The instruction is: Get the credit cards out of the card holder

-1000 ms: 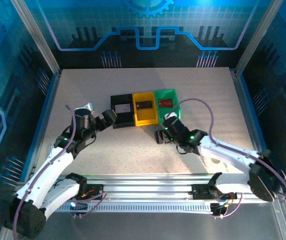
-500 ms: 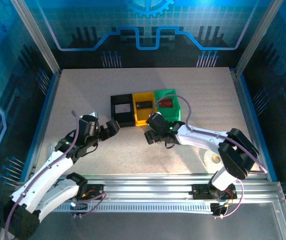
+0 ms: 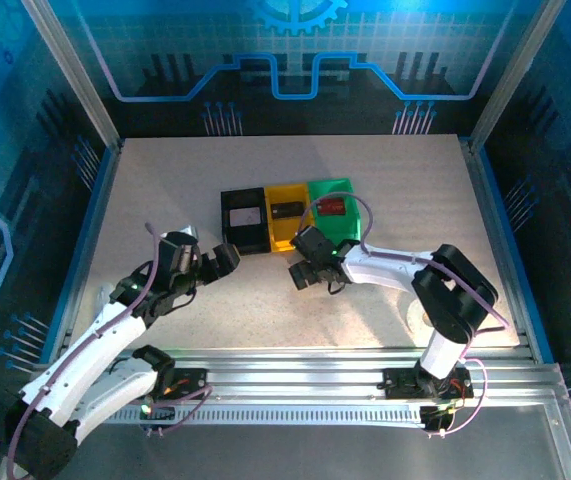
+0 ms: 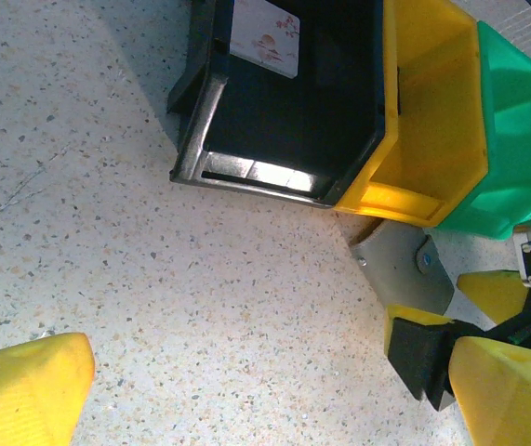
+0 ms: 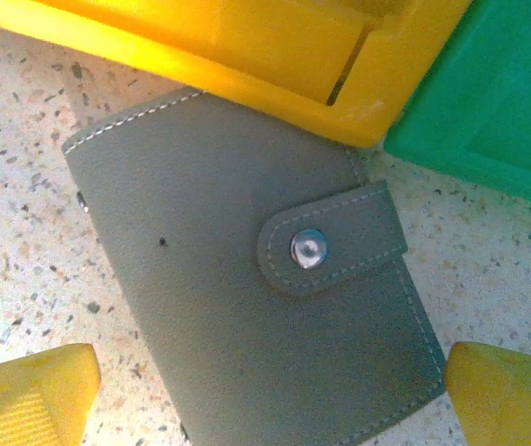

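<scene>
Both spread wide: left claw (image 4: 265,395), right claw (image 5: 270,386) above card holder (image 5: 219,279) on speckled table (image 3: 385,190).

1. The card holder (image 5: 237,316) is plain grey, with pale stitching and a silver snap (image 5: 309,249).
2. Black bin (image 4: 274,121), yellow bin (image 4: 432,121), green bin (image 4: 516,139).
3. The card (image 4: 265,37) at upper centre is white with a pinkish print.
4. The table (image 4: 153,279) is beige and speckled.
5. The fingertips (image 5: 23,390) are yellow.
</scene>
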Tool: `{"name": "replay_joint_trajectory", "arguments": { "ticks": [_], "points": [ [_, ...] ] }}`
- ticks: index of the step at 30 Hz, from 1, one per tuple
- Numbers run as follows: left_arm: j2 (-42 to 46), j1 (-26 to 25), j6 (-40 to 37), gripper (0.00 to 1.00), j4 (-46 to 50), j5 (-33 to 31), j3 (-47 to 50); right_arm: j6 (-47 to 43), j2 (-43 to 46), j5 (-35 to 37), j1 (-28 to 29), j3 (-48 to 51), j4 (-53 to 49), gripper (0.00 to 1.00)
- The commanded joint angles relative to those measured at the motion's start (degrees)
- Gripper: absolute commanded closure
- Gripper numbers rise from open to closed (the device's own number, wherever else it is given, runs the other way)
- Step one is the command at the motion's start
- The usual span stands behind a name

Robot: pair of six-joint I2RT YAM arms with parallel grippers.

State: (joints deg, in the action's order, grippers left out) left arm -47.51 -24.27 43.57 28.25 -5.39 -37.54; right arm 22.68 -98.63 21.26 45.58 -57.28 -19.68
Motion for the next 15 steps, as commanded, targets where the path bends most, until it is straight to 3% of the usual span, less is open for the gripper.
{"name": "replay_joint_trajectory", "arguments": {
  "ticks": [1, 9, 15],
  "points": [
    [0.40, -0.69, -0.59, 0.01, 1.46, -1.12, -0.52, -1.14, -1.79, -0.89, -1.32, -0.42, 2.03, 0.04],
    [0.13, -1.02, -0.63, 0.01, 0.93, -0.97, -0.25, -2.69, -5.20, -0.73, -1.83, -1.70, 2.56, 0.07],
    [-0.06, -1.22, -1.21, 0.01, 1.11, -0.82, -0.34, -1.57, -4.20, -2.77, -1.77, 0.63, 3.27, 0.19]
  ]
}}
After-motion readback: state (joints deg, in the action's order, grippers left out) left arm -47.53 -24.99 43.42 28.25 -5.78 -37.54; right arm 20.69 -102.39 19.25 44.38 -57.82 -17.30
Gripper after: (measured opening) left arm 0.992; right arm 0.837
